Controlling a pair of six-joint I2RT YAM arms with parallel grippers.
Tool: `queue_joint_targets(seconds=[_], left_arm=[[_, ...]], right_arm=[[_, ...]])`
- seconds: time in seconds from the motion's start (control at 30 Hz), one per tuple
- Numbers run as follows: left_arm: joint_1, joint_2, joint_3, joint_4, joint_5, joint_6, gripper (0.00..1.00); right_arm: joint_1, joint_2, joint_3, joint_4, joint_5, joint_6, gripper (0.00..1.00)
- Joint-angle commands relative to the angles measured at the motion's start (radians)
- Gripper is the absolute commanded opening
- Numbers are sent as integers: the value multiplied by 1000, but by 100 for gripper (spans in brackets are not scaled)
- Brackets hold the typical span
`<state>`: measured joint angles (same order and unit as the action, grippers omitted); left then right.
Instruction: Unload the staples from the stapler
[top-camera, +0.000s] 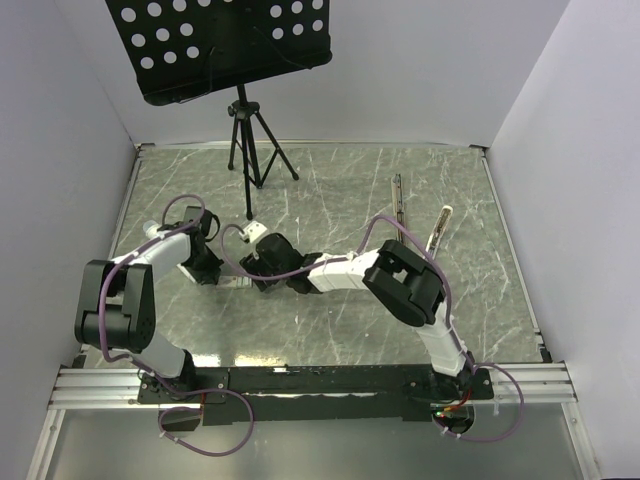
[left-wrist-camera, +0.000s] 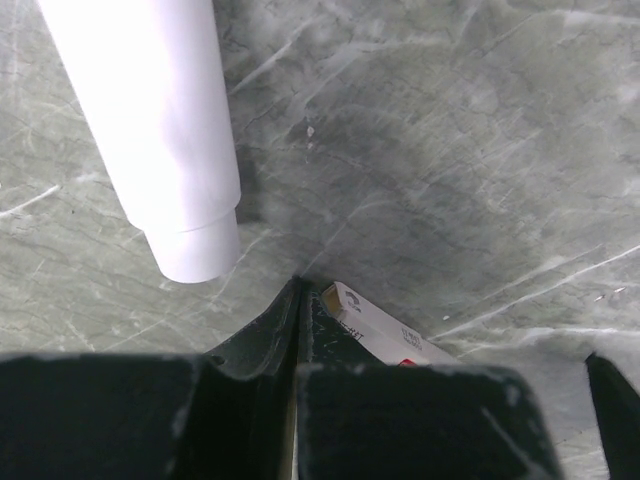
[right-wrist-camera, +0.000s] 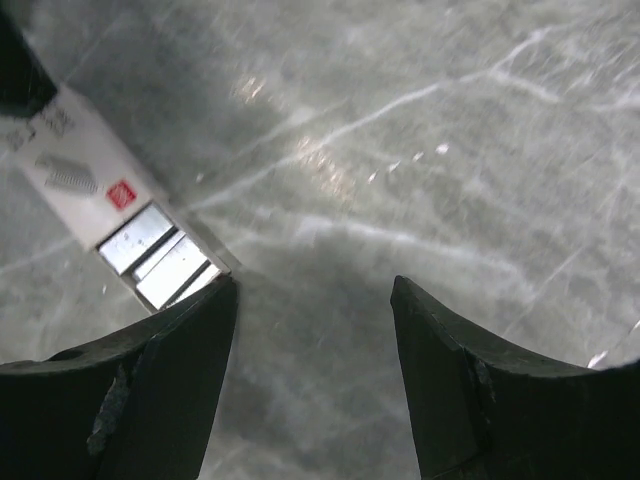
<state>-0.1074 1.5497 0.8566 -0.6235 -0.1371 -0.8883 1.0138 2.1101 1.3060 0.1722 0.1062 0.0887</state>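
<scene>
Staples (right-wrist-camera: 160, 255) are poking from the white box (right-wrist-camera: 80, 165) beside the right gripper (right-wrist-camera: 315, 290), gaping wide; the left gripper (left-wrist-camera: 298, 300) is pressing its fingers together. Light, brittle strips are likely needing a gentle edge pinch.

The grey-green marbled tabletop (top-camera: 330, 335) I work on carries a black tripod stand (top-camera: 248, 140) at its far edge, a slim dark bar (top-camera: 397, 197) and a paler slim bar (top-camera: 440, 228) lying near each other right of centre, and a small white cardboard box (right-wrist-camera: 80, 165) lying flat.
</scene>
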Motion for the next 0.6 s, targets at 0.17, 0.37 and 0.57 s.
queue_joint_targets(seconds=[0.17,0.37,0.57], left_arm=[[-25,26,21,-8,30,-24,5],[-34,3,-1,-44,11,-63,5],[-35,-8,-37,-13,59,-84,5]], right_arm=[[-24,54,-22,-43,-28,62,71],[-4,8,-103,-71,-8,197,70],[5,31,-61,-125,-16,247,70]])
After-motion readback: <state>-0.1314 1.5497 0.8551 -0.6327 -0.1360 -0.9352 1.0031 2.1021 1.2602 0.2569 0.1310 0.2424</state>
